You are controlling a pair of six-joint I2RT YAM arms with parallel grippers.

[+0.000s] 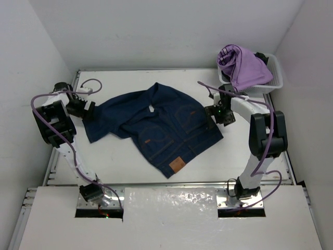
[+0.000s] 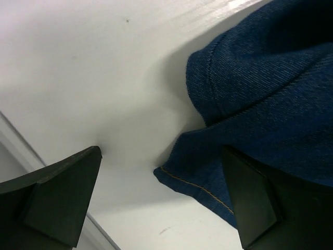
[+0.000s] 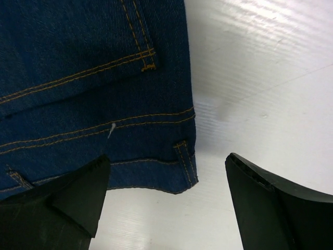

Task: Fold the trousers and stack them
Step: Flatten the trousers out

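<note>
Denim trousers (image 1: 156, 125) lie between splayed left pincer (image 2: 161, 153) and right pincer (image 3: 166, 161).

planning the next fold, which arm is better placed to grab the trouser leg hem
Left. The left gripper is open, straddling the hem corner of the trousers. The right gripper, also open, is at the waistband corner on the garment's far side.
</note>
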